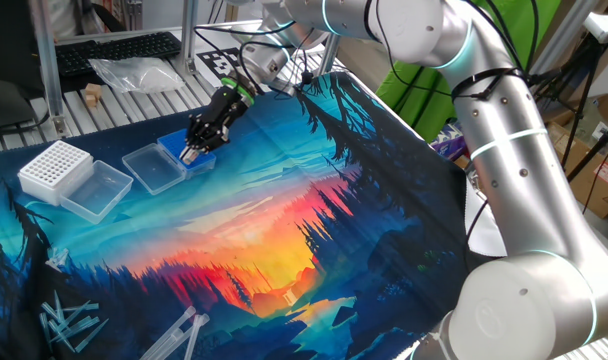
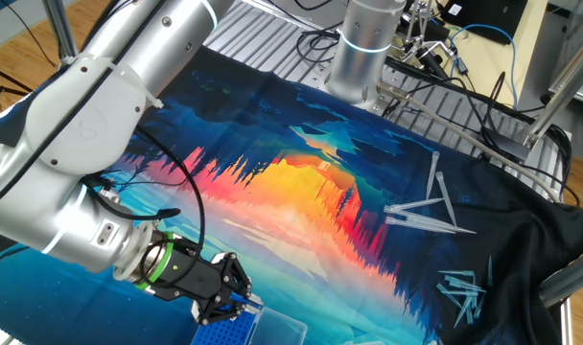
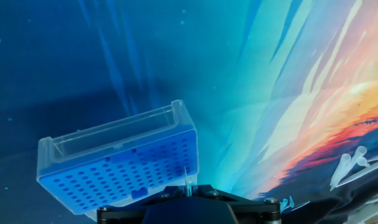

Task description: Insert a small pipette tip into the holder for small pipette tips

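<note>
The holder for small pipette tips [image 3: 117,171] is a blue rack with a fine grid of holes. Its clear lid [image 3: 114,134] lies open to the left of it. My gripper [image 3: 188,190] is shut on a small pipette tip [image 3: 188,179], a thin clear sliver that points down over the right part of the grid. From one fixed view, the gripper [image 1: 191,153] hangs right over the holder [image 1: 174,147] on the left of the mat. From the other fixed view, the gripper [image 2: 226,305] sits just above the holder [image 2: 232,332]. Whether the tip touches the grid I cannot tell.
A larger white rack [image 1: 54,166] with its clear lid [image 1: 96,190] stands left of the blue holder. Loose pipette tips [image 1: 72,322] lie at the mat's near corner, with larger ones [image 2: 424,216] further along. A keyboard [image 1: 109,50] and a plastic bag [image 1: 139,72] lie behind the mat.
</note>
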`<state>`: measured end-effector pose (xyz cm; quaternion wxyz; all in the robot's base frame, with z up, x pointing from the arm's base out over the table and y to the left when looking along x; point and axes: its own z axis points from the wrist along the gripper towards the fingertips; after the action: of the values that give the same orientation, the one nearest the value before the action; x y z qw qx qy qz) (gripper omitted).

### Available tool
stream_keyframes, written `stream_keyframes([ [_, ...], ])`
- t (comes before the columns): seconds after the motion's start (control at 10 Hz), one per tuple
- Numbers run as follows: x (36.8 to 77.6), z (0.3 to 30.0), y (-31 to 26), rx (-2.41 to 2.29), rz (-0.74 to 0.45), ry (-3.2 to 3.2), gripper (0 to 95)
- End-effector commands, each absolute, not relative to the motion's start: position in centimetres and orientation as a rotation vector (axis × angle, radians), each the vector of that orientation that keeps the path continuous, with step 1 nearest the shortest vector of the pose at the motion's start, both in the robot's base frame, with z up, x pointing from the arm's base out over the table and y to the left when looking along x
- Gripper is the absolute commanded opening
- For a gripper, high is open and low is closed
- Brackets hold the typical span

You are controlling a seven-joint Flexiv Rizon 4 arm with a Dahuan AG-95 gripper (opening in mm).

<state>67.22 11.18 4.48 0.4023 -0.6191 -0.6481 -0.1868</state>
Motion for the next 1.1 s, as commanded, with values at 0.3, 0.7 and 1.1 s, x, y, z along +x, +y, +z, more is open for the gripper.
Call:
stream_keyframes([
  [0.3,66.7,4.5,11.3,-1.570,-0.471,-1.645,0.0],
  [0.7,66.1,5.0,11.2,-1.577,-0.468,-1.673,0.0],
  [1.1,64.6,5.2,11.6,-1.594,-0.472,-1.658,0.0],
])
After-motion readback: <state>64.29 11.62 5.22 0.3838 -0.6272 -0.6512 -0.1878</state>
